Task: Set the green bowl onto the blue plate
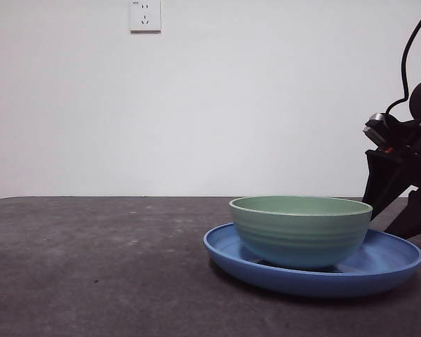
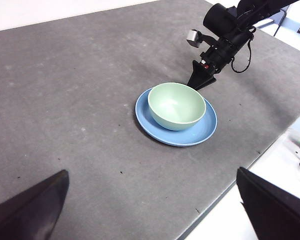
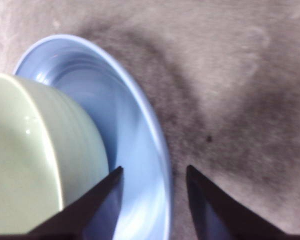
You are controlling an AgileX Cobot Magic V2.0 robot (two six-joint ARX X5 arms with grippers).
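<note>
Green bowl (image 1: pixel 300 230) sits upright on the blue plate (image 1: pixel 389 261), mouth facing straight up, its foot down in the plate's shallow well with blue showing on all but its far side in the left wrist view. It is round, so it has no long axis to speak of; its only axis is the vertical one, and that looks plumb, with the rim level across the front view. The plate lies flat on the grey table (image 1: pixel 91 267).

My right gripper (image 3: pixel 152 172) hangs just beside the plate's rim, on the side of the bowl away from the left arm. Its jaws stand parted and grip nothing: one tip is over the plate's inner slope close to the bowl's wall, the other over bare table outside the rim, with the rim itself between them. I cannot tell from these views whether a tip touches the plate.

As I judge it, the bowl is on the plate and the step in hand is gripping the plate's rim. To do that well I would close the jaws on the rim without sweeping sideways, and watch that the inner tip does not catch the bowl.

My left gripper (image 2: pixel 150 210) waits well apart, high over the table, jaws wide and empty.
</note>
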